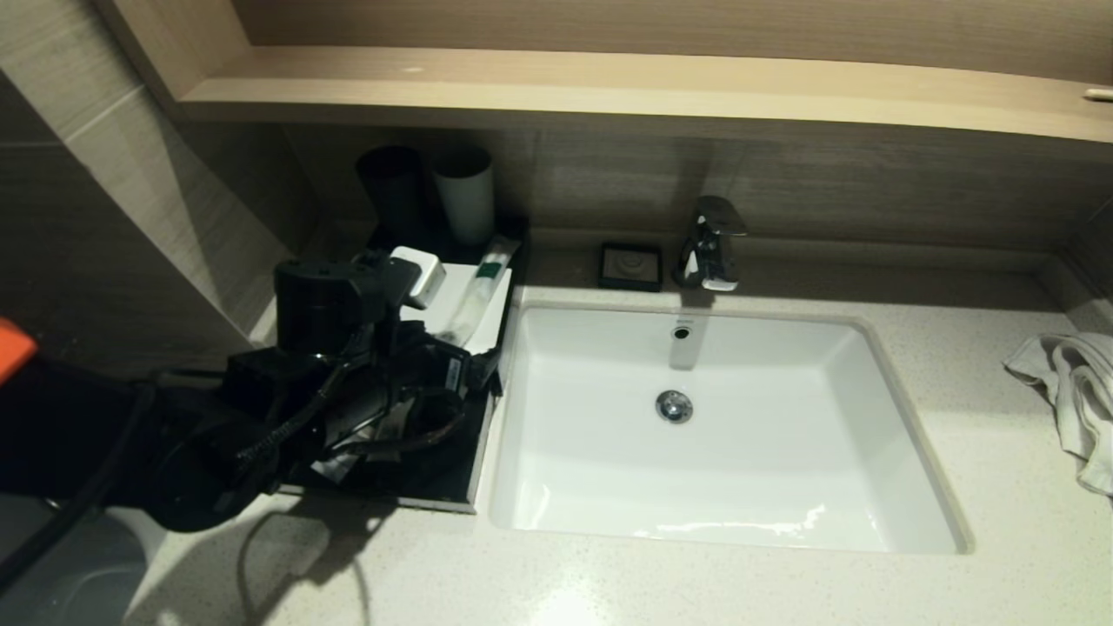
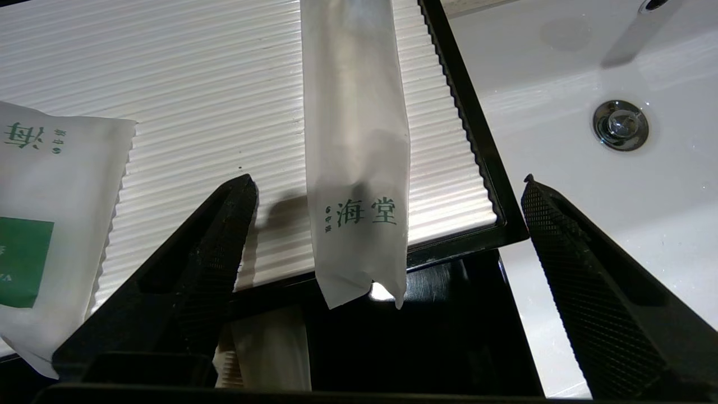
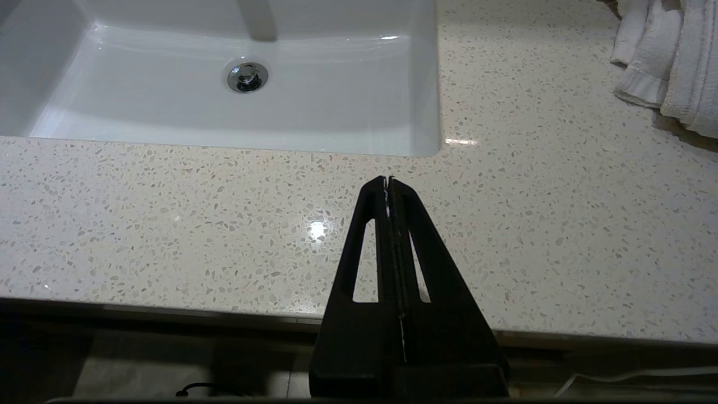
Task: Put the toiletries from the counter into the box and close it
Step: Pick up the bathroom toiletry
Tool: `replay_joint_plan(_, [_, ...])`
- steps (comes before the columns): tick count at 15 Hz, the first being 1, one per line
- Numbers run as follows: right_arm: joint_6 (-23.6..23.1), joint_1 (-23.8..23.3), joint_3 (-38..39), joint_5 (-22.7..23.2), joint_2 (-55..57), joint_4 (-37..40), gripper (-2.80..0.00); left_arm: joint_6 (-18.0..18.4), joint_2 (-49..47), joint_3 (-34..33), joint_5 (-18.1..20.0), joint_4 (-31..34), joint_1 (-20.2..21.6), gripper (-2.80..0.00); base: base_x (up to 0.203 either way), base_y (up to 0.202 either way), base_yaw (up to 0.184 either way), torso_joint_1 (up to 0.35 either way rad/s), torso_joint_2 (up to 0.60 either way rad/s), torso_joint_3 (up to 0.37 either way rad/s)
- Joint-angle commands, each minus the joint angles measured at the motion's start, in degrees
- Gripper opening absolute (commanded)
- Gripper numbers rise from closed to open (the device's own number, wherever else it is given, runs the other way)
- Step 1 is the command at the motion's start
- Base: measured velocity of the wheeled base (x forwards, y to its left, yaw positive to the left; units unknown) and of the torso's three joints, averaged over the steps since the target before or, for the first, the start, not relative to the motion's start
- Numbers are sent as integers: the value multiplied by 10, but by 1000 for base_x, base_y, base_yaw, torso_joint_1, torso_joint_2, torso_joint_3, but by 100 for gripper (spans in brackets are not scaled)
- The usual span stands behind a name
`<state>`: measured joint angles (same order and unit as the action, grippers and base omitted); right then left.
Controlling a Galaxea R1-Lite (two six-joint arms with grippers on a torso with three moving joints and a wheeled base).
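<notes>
The left gripper [image 2: 387, 185] hangs over the box [image 1: 474, 474], which sits on the counter [image 1: 696, 582] just to the left of the white basin [image 1: 904, 452], and its two black fingers [image 2: 213, 252] are spread wide with nothing between them but air. Right under that gap lies a long slim packet [image 2: 356, 151], stretched along the ribbed white panel [image 2: 213, 95] with its near end hanging over the panel's black edge and out above the shallow black drawer [image 2: 449, 331]. Neither finger touches it. Off to one side of that finger, a short packet with a green square label [image 2: 50, 224] rests on the same panel, partly cut off at the edge of the wrist camera's picture. Down in the drawer, beneath the finger, something pale and packet-like [image 2: 269, 348] shows, too shadowed to name for certain. From the head camera the left arm covers most of the box, and the long packet shows beyond it on the panel, pointing toward two cups, one dark [image 1: 396, 187] and one pale [image 1: 465, 191], at the back wall.

Over on the far side, the right gripper [image 3: 388, 182] sits parked at the front edge of the counter, its fingers pressed flat together and holding nothing. A white towel [image 1: 1074, 391] lies crumpled to the right of the basin, and a small black soap dish [image 1: 630, 265] sits beside the chrome tap [image 1: 713, 243]
</notes>
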<state>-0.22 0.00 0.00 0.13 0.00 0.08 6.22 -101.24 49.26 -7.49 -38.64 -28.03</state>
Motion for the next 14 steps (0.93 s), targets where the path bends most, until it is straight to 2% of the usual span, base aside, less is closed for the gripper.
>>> replay_joint_plan(1, [0,-1,0,0,0,0,-280,0,1,0,-1,-3,0,0,0,0,0,0,0,0])
replay_joint_plan(2, [0,-1,0,0,0,0,-280,0,1,0,-1,-2,0,-280,0,0,0,0,0,0])
replay_joint_plan(14, [0,-1,0,0,0,0,-280,0,8,-2,-1,-3,0,-280,0,0,0,0,0,0])
